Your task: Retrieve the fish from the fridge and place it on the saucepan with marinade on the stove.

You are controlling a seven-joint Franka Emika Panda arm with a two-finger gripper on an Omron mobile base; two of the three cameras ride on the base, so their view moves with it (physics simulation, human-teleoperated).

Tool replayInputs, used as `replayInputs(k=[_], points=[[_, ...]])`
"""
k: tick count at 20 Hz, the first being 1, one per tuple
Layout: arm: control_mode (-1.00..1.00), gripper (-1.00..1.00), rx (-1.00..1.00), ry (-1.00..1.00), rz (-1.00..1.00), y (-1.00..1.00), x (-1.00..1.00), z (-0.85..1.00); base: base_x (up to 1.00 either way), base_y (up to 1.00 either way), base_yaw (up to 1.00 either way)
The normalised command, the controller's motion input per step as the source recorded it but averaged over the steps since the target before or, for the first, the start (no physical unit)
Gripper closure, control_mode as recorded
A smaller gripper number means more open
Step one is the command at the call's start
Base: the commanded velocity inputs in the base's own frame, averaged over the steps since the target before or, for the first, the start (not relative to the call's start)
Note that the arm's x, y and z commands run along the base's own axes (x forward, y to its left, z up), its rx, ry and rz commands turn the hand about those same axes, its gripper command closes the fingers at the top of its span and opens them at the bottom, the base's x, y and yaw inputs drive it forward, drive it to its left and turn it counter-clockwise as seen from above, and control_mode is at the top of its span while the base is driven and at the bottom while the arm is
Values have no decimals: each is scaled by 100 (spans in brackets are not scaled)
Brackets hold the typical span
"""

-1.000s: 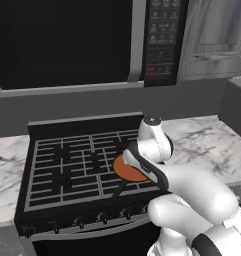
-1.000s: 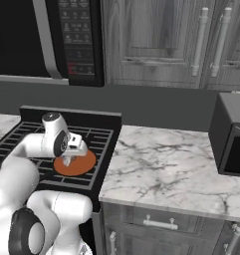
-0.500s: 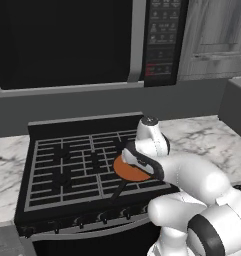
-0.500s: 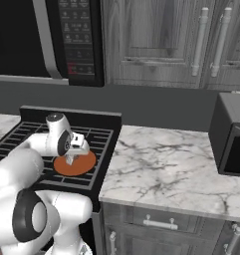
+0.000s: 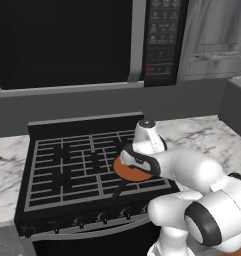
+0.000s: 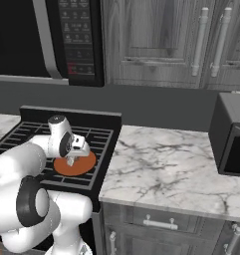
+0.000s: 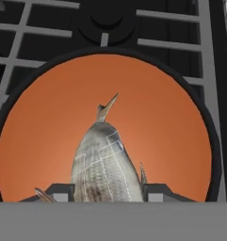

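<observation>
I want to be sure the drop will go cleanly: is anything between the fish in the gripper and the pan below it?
Nothing visible. The gripper holds the fish directly over the pan on the stove, and the orange inside under the fish is bare all the way to the rim.

Fish (image 6: 71, 161) in jaws above saucepan (image 6: 84, 165) on stove (image 6: 99, 149).

Fish (image 7: 103, 162): head end cut off behind grey band. Saucepan (image 5: 126, 172): partly hidden by arm; rim (image 7: 214, 155) clipped at bottom. Toaster oven (image 6: 233, 142): cut by right edge
</observation>
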Motion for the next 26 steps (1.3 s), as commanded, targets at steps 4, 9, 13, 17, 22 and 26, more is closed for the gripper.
replayInputs(k=[4,9,13,17,22,26], points=[[-100,-100,0,1,0,4,1,-5,0,0,0],[-100,-100,0,0,0,0,0,0,0,0,0],[-100,-100,0,0,0,0,0,0,0,0,0],[-100,-100,0,0,0,0,0,0,0,0,0],[-100,-100,0,-1,0,0,0,11,0,0,0],[-100,-100,0,-6,0,0,-16,32,0,0,0]])
